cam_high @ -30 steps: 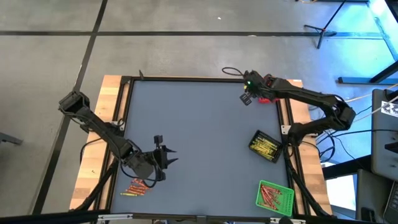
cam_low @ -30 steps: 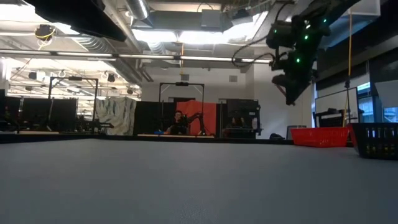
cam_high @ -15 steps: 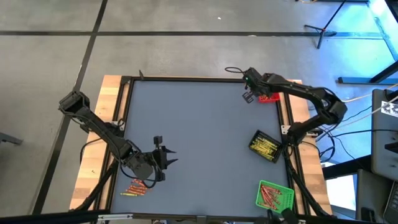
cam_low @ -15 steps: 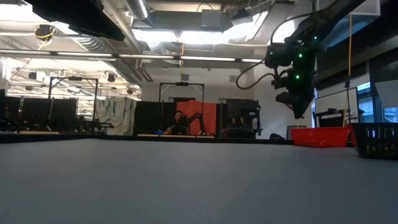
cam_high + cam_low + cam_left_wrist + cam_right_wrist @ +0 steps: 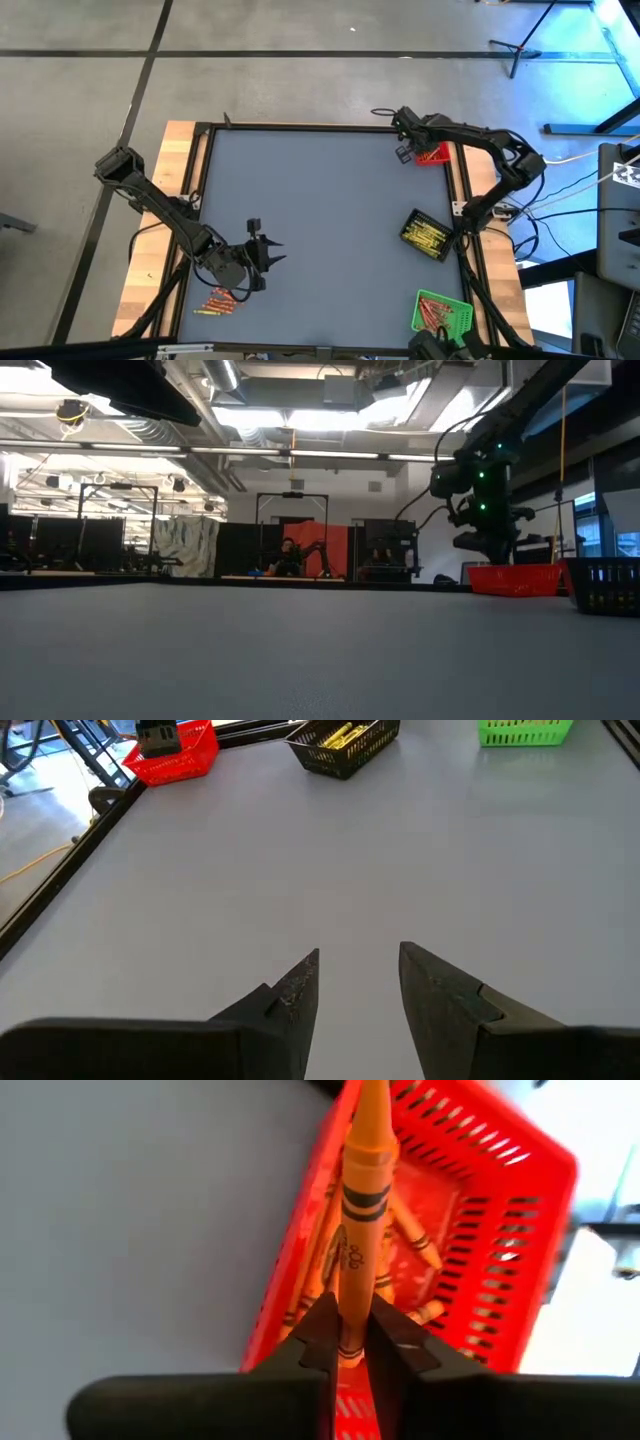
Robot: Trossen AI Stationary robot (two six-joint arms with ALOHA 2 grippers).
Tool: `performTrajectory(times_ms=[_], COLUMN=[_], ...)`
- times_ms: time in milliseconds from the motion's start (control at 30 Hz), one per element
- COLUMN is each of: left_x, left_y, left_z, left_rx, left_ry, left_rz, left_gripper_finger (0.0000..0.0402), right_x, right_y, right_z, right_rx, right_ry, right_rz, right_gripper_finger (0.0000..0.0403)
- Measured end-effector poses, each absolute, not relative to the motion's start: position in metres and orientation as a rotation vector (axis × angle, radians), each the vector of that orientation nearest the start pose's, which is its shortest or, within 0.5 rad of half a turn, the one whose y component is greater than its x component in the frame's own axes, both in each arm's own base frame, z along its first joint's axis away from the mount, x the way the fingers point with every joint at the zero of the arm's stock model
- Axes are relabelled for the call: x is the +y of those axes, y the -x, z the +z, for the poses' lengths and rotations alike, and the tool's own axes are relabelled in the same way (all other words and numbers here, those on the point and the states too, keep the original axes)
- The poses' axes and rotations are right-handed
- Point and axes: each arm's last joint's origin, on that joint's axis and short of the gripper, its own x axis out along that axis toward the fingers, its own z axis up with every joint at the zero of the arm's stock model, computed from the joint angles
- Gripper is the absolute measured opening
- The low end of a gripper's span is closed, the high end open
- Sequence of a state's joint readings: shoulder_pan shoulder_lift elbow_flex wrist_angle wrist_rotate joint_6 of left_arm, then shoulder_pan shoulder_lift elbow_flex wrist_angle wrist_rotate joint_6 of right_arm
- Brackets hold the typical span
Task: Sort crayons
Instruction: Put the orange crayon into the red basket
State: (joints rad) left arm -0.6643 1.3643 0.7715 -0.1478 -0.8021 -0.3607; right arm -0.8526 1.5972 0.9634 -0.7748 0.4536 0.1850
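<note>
My right gripper (image 5: 349,1328) is shut on an orange crayon (image 5: 362,1190) and hangs just above the red tray (image 5: 470,1230) at the table's far right (image 5: 432,155). More orange crayons (image 5: 405,1230) lie in that tray. My left gripper (image 5: 358,982) waits open above the bare mat near the front left (image 5: 265,255), touching nothing. A small pile of loose red, orange and yellow crayons (image 5: 220,300) lies on the mat just nearer the table's front edge than the left gripper. My right gripper pinches the orange crayon by its blunt end (image 5: 347,1342) between its two fingers (image 5: 318,1330). The crayon stands crosswise to the fingers, its point toward the wrist camera. The fingers slant down from above, and the crayon hangs clear over the red tray.
A black tray (image 5: 425,235) with yellow crayons stands at the right edge, and a green tray (image 5: 440,312) with red crayons at the front right corner. A raised black frame (image 5: 205,135) borders the grey mat. In the low view a person sits far back in the room.
My right gripper has sunk and gone toward the table's right edge, down to the red tray, tipping more steeply downward. It has stayed shut on the orange crayon.
</note>
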Motion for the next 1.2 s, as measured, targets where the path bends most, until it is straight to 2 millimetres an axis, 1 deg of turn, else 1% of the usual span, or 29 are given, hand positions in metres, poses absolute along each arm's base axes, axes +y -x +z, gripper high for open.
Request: performTrajectory(times_ms=[67, 167, 400, 500, 567, 633, 733, 900, 1033, 1200], left_x=[-0.149, -0.149, -0.149, -0.149, -0.148, -0.148, -0.148, -0.148, -0.145, -0.144], left_y=[-0.223, -0.223, -0.223, -0.223, -0.224, -0.224, -0.224, -0.225, -0.226, -0.228], left_z=[0.215, 0.215, 0.215, 0.215, 0.215, 0.216, 0.216, 0.216, 0.216, 0.216], left_rx=[0.514, 0.514, 0.513, 0.512, 0.512, 0.512, 0.511, 0.508, 0.509, 0.522], left_ry=[-0.145, -0.145, -0.142, -0.141, -0.141, -0.140, -0.139, -0.136, -0.143, -0.130], left_rz=[0.226, 0.226, 0.226, 0.226, 0.227, 0.228, 0.232, 0.231, 0.238, 0.207], left_gripper_finger=[0.0124, 0.0124, 0.0124, 0.0124, 0.0124, 0.0124, 0.0124, 0.0124, 0.0124, 0.0124], right_x=[-0.215, -0.215, -0.215, -0.212, -0.208, -0.202, -0.186, -0.145, -0.110, -0.066], right_y=[-0.171, -0.171, -0.171, -0.172, -0.176, -0.182, -0.195, -0.217, -0.237, -0.260], right_z=[0.174, 0.174, 0.175, 0.184, 0.195, 0.210, 0.233, 0.264, 0.279, 0.286], right_rx=[1.381, 1.389, 1.416, 1.428, 1.405, 1.343, 1.212, 1.004, 0.864, 0.733], right_ry=[-0.454, -0.439, -0.410, -0.387, -0.338, -0.303, -0.238, -0.122, -0.050, -0.009], right_rz=[-1.195, -1.205, -1.189, -1.179, -1.195, -1.189, -1.153, -1.013, -0.880, -0.720], right_gripper_finger=[0.0037, 0.0053, 0.0138, 0.0160, 0.0165, 0.0167, 0.0167, 0.0167, 0.0167, 0.0168])
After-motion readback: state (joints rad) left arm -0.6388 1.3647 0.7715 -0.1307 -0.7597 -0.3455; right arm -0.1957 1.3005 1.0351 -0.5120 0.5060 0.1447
